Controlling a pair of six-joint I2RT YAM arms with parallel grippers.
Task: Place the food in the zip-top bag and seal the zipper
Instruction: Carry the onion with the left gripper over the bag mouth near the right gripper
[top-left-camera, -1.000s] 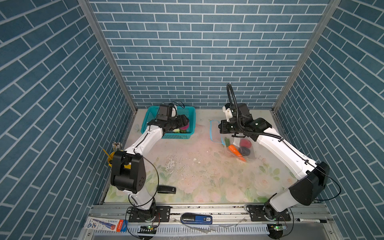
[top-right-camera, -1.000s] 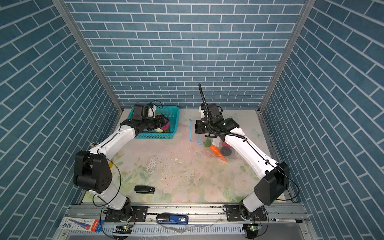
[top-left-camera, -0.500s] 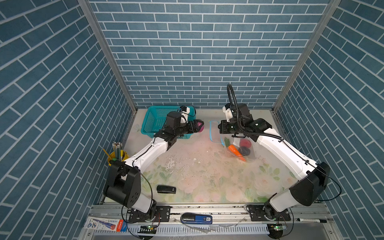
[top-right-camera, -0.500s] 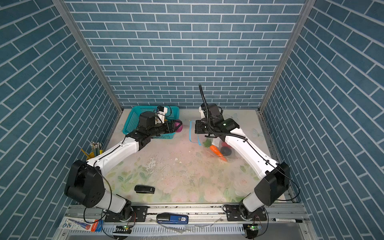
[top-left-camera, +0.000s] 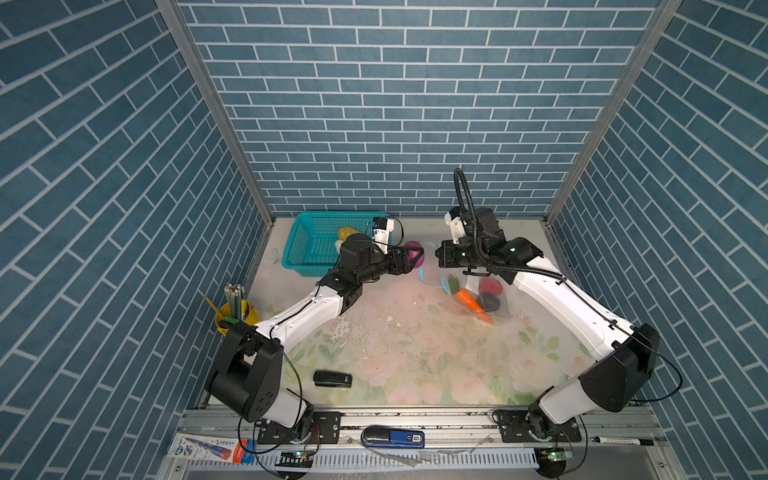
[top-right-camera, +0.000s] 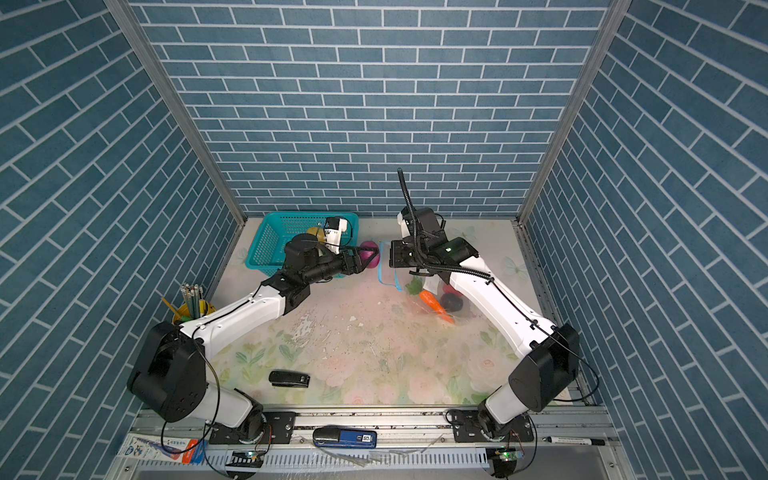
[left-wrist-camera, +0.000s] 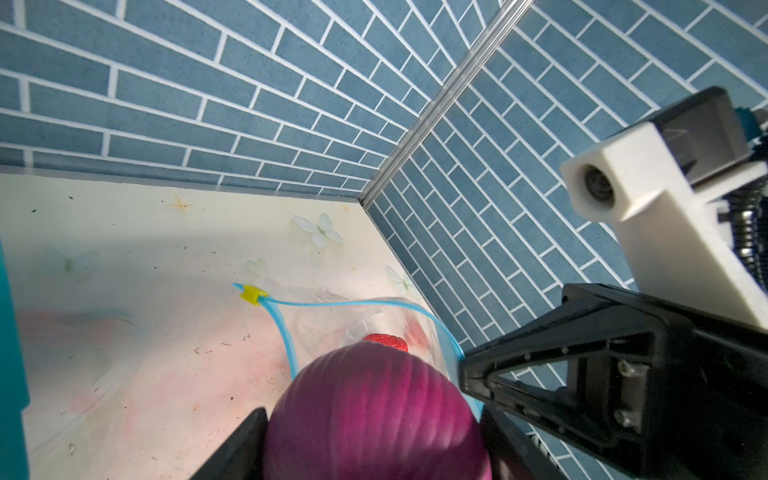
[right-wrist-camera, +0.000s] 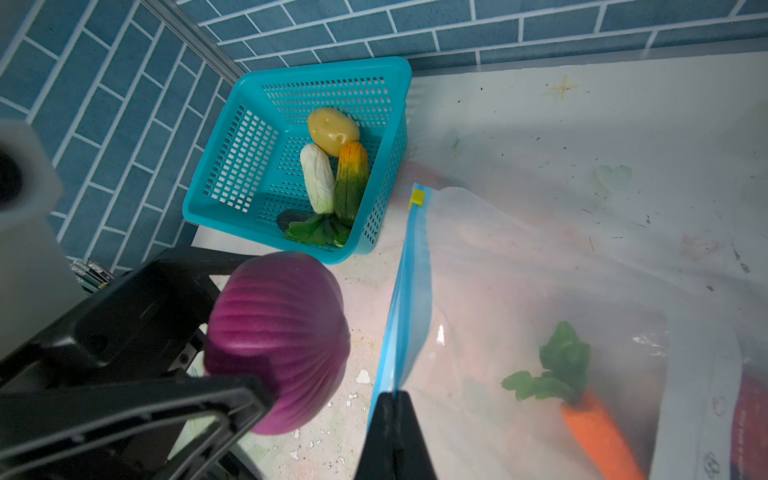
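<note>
Found left pincer (top-left-camera: 409, 259) clamped on purple onion (top-left-camera: 417, 251), held clear of the bench (top-left-camera: 395, 353) and just beside the open mouth of the zip-top bag (right-wrist-camera: 540, 270). Confirmed the same grip from the left wrist view, with a dark finger on either side of the onion.

Found right pincer (right-wrist-camera: 390, 405) closed tight, fingers together on the zipper (right-wrist-camera: 409, 282), pinching the light blue strip at the near end of the mouth. Noted the two blue edges parted in the left wrist view, so recorded the mouth as open. Located yellow slider (left-wrist-camera: 250, 294) at the far end of the strip, toward the back wall.

Logged bag lying on the bench on the right side in both top views, under the right arm. Counted inside it: carrot (top-left-camera: 471, 303), strawberry (top-left-camera: 490, 284) and eggplant (top-left-camera: 490, 301).

Checked teal basket (right-wrist-camera: 324, 66) at the back left corner, near the bag's slider end. Recorded in it: potato (right-wrist-camera: 332, 129), cabbage (right-wrist-camera: 318, 178), green-orange piece (right-wrist-camera: 351, 183) and a leafy green item (right-wrist-camera: 318, 232), all bunched against one wall.
</note>
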